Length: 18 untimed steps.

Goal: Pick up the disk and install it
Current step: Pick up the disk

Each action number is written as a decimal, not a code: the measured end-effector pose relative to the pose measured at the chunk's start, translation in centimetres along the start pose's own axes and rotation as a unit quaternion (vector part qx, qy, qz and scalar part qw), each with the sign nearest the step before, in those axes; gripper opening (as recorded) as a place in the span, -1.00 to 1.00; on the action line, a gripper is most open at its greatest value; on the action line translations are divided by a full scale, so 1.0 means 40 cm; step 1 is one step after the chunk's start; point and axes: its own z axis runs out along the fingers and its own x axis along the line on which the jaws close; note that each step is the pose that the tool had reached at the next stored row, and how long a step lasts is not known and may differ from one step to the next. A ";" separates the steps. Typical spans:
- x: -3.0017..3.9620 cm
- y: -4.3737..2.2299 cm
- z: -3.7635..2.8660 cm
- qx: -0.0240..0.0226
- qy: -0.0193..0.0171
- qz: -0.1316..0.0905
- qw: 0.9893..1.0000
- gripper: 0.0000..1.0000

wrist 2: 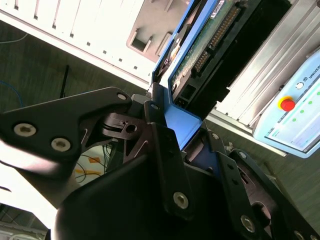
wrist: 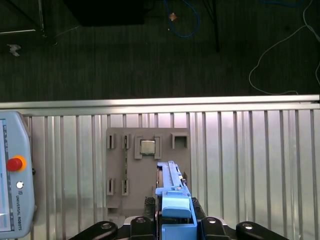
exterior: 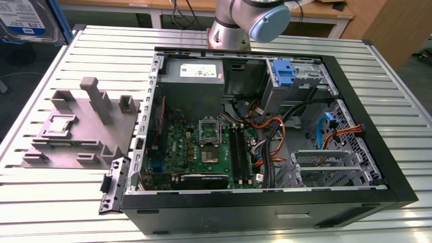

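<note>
The disk (exterior: 24, 20), a silver drive with a white-and-blue label in a blue bracket, hangs high at the top of the exterior view's left, above the table's edge. My gripper (wrist 2: 175, 127) is shut on it, black fingers (wrist 2: 157, 135) clamping the blue bracket. In the second wrist view the disk (wrist 2: 215, 30) shows its circuit-board side. In the first wrist view the disk (wrist: 170, 185) is seen edge-on, held by the gripper (wrist: 172, 227) above a grey fixture plate (wrist: 145, 170).
An open computer case (exterior: 378, 167) lies on the slatted table (exterior: 60, 202), with a metal drive bay and blue latch (exterior: 287, 73) at its far side. The grey fixture plate (exterior: 74, 131) sits beside the case. A teach pendant (wrist: 12, 185) rests on the table.
</note>
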 end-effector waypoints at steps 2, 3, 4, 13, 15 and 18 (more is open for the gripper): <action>0.000 -0.001 0.000 0.000 0.000 0.000 1.000 -0.26; 0.000 -0.002 0.000 0.000 0.000 0.000 1.000 -0.26; 0.000 -0.002 0.000 0.000 0.000 0.000 1.000 -0.26; 0.005 -0.003 0.000 0.000 0.000 0.000 1.000 -0.26; 0.008 -0.003 0.000 0.000 0.000 0.000 1.000 -0.26; 0.008 -0.004 0.000 0.000 0.000 0.000 1.000 -0.26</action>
